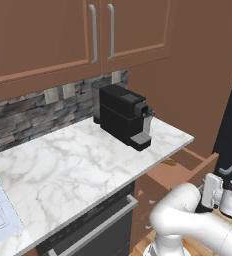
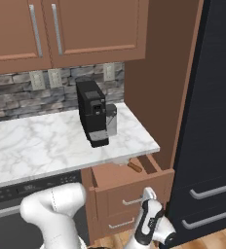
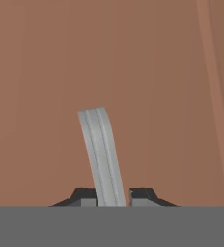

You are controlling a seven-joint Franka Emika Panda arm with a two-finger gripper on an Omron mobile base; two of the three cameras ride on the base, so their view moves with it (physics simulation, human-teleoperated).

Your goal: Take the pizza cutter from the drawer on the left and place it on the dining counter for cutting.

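Note:
The top drawer point(image 2: 134, 187) stands pulled out from under the marble worktop. Inside it lies the pizza cutter point(image 2: 133, 167); its brown wooden handle shows, while the wheel blade is hidden under the worktop's edge. The same drawer point(image 1: 188, 167) appears in the left base view with a small brown piece of the cutter point(image 1: 170, 162) inside. My gripper point(image 3: 113, 195) is shut on the drawer's curved silver bar handle point(image 3: 100, 154), which runs up between the two finger tips. The hand point(image 2: 146, 195) sits low against the drawer front. The dining counter is out of view.
A black coffee machine point(image 2: 93, 114) stands on the marble worktop point(image 2: 37, 141) above the drawer. Two more drawers point(image 2: 120, 223) sit below the open one. A tall dark fridge point(image 2: 212, 121) with silver bars is close on the right; a dishwasher point(image 1: 93, 230) is on the left.

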